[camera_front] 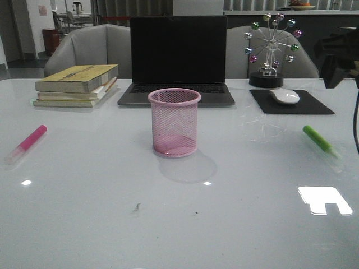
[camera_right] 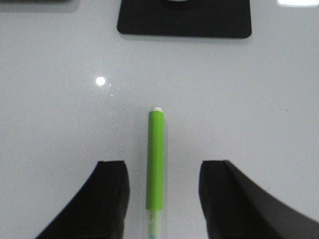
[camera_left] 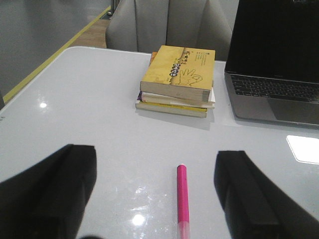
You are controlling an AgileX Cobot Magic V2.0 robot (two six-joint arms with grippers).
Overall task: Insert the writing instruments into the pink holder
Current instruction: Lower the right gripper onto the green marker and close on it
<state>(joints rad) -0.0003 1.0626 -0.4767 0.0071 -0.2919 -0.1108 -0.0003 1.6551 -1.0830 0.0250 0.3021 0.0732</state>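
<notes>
The pink holder, a mesh cup, stands upright and empty at the table's middle. A magenta marker lies flat at the left, its clear cap toward the front edge. A green marker lies flat at the right. My left gripper hangs open above the table, and the magenta marker shows beyond and below the gap between its fingers, nearer the right one, untouched. My right gripper is open too, its fingers well above the green marker without touching it.
A stack of books sits at the back left and an open laptop behind the cup. A mouse on a black pad and a ferris-wheel ornament stand at the back right. Part of the right arm shows at the far right.
</notes>
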